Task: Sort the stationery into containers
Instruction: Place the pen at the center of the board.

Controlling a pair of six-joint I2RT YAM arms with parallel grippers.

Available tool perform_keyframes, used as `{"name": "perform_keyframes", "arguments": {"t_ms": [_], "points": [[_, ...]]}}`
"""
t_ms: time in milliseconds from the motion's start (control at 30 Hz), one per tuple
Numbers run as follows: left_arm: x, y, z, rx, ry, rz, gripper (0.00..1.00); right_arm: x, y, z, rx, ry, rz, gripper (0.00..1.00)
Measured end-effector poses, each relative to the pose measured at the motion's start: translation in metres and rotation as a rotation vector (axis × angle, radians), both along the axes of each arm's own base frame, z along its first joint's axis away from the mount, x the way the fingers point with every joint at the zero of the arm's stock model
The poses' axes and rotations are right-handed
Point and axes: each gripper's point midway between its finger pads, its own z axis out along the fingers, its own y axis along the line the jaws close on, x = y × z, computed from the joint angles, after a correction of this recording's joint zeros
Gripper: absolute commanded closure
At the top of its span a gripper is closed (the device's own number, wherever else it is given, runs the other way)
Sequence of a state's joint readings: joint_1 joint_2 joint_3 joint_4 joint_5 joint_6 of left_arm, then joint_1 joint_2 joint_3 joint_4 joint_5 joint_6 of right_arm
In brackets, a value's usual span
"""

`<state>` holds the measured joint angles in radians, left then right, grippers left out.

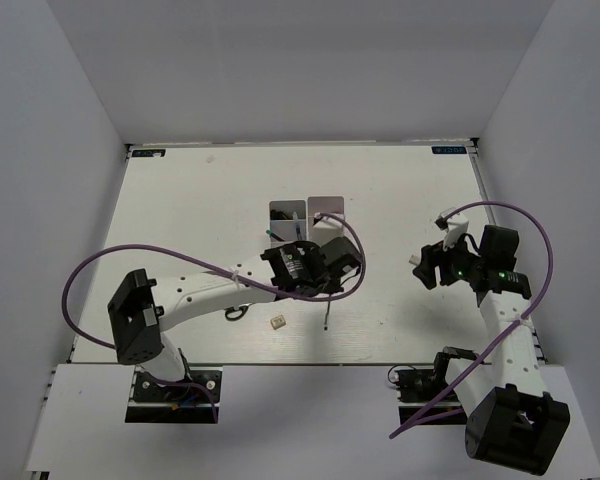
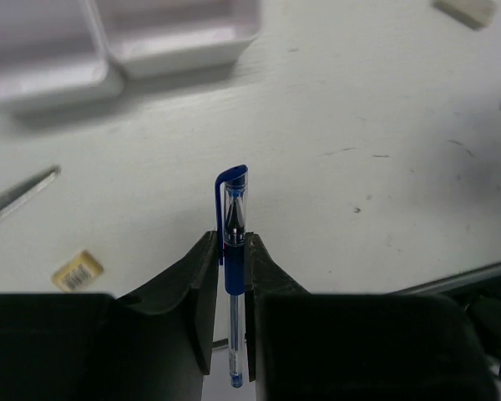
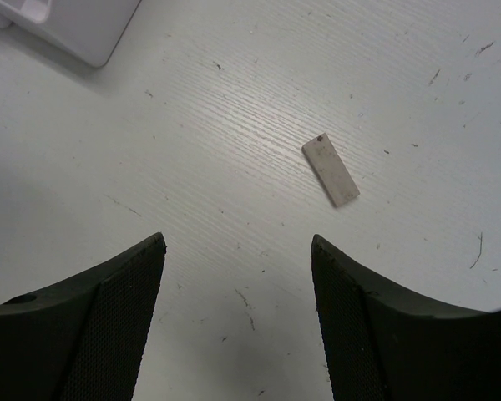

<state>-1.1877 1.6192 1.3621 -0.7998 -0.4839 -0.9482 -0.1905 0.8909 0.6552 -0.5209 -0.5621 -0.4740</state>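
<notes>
My left gripper (image 2: 232, 251) is shut on the blue pen (image 2: 235, 213), cap end pointing away from the camera, above the table. In the top view it (image 1: 325, 272) sits just in front of the white bins (image 1: 325, 207); the bins also show in the left wrist view (image 2: 175, 42). The beige block (image 1: 277, 322) lies to its left, and also shows in the left wrist view (image 2: 77, 271). A scissors blade (image 2: 21, 194) pokes in at the left. The dark slim line near the gripper in the top view is the blue pen. My right gripper (image 3: 238, 251) is open and empty, short of the flat white eraser (image 3: 331, 172). The purple marker is out of view.
The black scissors handles (image 1: 236, 313) lie under the left arm. Something dark stands in the left bin (image 1: 296, 228). A bin corner (image 3: 75, 25) shows at the top left of the right wrist view. Purple cables loop over both arms. White walls enclose the table.
</notes>
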Motion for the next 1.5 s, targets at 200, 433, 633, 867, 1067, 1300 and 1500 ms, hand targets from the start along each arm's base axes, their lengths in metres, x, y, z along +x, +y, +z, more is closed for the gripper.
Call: {"name": "perform_keyframes", "arguments": {"t_ms": [200,433,633,867,1067,1300,1500], "points": [[0.031,-0.026,0.043,-0.028,-0.170,-0.248,0.99,-0.001,-0.001,-0.004,-0.004,0.009,-0.004,0.27],[0.102,-0.023,0.084,-0.050,-0.359,-0.361,0.99,-0.001,-0.001,-0.009,-0.003,0.024,-0.006,0.27],[0.159,-0.020,0.084,-0.090,-0.435,-0.378,0.99,0.001,-0.002,-0.011,-0.002,0.029,-0.006,0.27],[0.194,-0.026,0.062,-0.154,-0.436,-0.408,0.99,0.002,-0.002,-0.019,0.001,0.046,-0.007,0.27],[0.212,-0.024,0.044,-0.179,-0.417,-0.415,0.99,0.001,-0.002,-0.026,0.004,0.060,-0.006,0.27],[0.218,-0.028,0.051,-0.220,-0.451,-0.433,0.99,0.001,-0.001,-0.029,0.008,0.071,-0.005,0.23],[0.208,-0.030,0.031,-0.218,-0.428,-0.467,0.99,0.001,-0.001,-0.029,0.008,0.068,-0.002,0.21]]}}
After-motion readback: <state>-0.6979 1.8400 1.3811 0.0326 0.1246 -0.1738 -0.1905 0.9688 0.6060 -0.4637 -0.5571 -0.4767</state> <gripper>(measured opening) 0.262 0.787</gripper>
